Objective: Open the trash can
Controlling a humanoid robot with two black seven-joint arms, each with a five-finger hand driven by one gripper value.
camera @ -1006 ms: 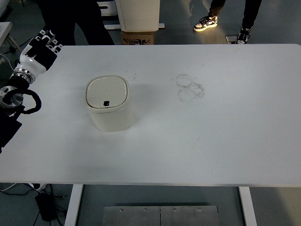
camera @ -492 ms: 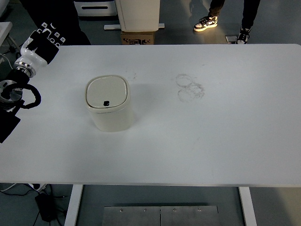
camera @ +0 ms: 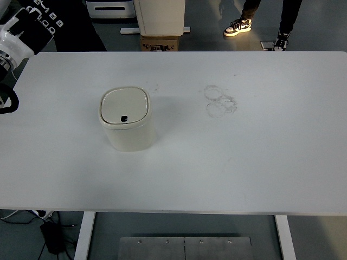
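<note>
Item one, the trash can (camera: 126,124): cream-white, squarish with rounded corners, standing upright on the left half of the desk (camera: 244,162). Its lid (camera: 125,106) lies flat and shut, with a small dark button near the front edge. Nothing touches it.

Item two, the left robot hand (camera: 33,24): I see it at the top left corner, beyond the desk's far left corner and well apart from the trash can. Black palm and white shell, arm entering from the left edge, wrist angled up and away. The fingers reach toward the top edge with white-marked tips; they look extended and hold nothing. A black cable loop shows at the left edge below it.

Item three, desk surface: white, with faint ring-shaped smudges (camera: 219,101) right of the centre.

Item four, surroundings: a cardboard box (camera: 160,43) on the floor behind the desk, its print too small for me to read; a white cabinet above it; a person's legs and sneakers (camera: 237,26) at top right.
</note>
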